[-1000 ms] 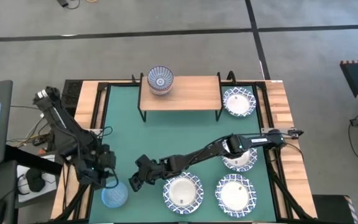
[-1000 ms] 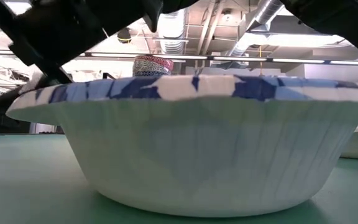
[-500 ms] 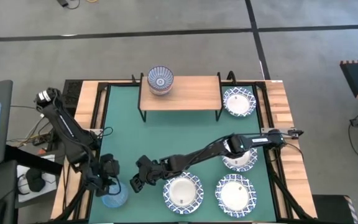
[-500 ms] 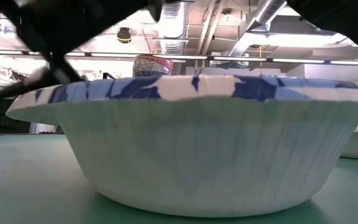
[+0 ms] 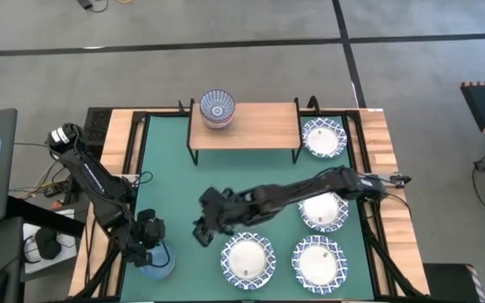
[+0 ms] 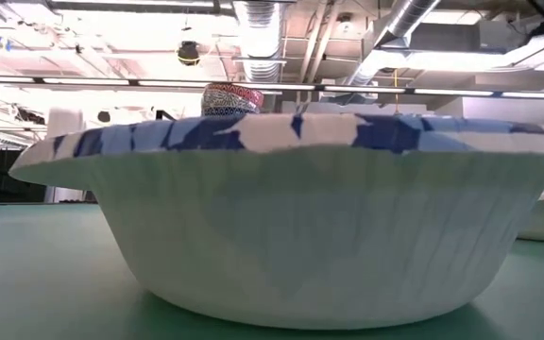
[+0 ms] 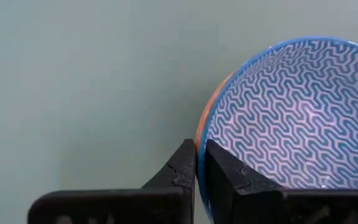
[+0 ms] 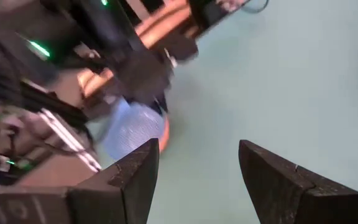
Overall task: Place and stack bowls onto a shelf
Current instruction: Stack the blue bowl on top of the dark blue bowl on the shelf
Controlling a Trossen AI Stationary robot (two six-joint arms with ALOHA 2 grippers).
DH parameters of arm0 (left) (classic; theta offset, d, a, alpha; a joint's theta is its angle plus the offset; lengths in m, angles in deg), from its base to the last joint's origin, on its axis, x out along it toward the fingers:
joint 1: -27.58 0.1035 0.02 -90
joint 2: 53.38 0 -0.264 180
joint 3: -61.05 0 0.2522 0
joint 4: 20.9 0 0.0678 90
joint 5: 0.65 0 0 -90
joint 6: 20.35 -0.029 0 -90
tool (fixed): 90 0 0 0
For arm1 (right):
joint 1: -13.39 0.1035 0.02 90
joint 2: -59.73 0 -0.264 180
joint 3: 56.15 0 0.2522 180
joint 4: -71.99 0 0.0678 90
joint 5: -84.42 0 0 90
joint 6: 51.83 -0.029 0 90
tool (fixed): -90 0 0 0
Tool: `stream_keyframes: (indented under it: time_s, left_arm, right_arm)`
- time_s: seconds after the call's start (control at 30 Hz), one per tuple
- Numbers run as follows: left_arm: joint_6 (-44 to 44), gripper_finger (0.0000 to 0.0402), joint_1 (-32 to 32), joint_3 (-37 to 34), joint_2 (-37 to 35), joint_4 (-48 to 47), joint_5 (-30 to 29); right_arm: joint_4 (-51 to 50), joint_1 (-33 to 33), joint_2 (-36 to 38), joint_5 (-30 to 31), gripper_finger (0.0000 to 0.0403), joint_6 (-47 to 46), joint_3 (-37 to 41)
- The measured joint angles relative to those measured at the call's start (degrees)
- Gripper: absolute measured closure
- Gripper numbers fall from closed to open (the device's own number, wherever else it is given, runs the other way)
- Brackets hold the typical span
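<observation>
Two end effectors, left [image 5: 151, 249] clamped on light blue bowl [image 7: 291, 118] rim, right [image 5: 202, 229] spread apart, empty.

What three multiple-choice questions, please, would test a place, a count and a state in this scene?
1. Where on the shelf does the grey-blue patterned bowl sit?
A) left end B) middle C) right end
2. How many wide white bowls show in the high view?
A) two B) three C) four
3. What is the left pincer doing?
A) hanging open above the shelf B) gripping the light blue bowl by its rim C) holding a white bowl

1 A: the high view shows it at the board's left end.
2 C: four stand on the table, none on the shelf.
3 B: the left wrist view shows its fingers closed on the rim; the right pincer hangs open.
</observation>
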Motion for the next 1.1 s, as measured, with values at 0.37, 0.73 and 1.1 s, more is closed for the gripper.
stream_keyframes:
  time_s: [0.37, 0.73, 1.1]
  left_arm:
    - [-12.62, 0.0399, 19.07, 5.67, -5.28, -7.39, -1.23]
    - [-22.18, 0.0401, 35.91, 17.75, -5.79, -9.21, -7.01]
    - [-26.58, 0.0401, 40.76, 30.52, 0.24, -6.96, -15.03]
  right_arm:
    - [-17.56, -1.06, 11.21, 10.1, 0.0155, 1.45, -0.02]
    - [-30.87, -2.57, 11.48, 5.39, 0.0155, 7.24, 1.11]
    - [-33.97, 0.46, 12.2, -1.48, 0.0155, 19.7, 1.27]
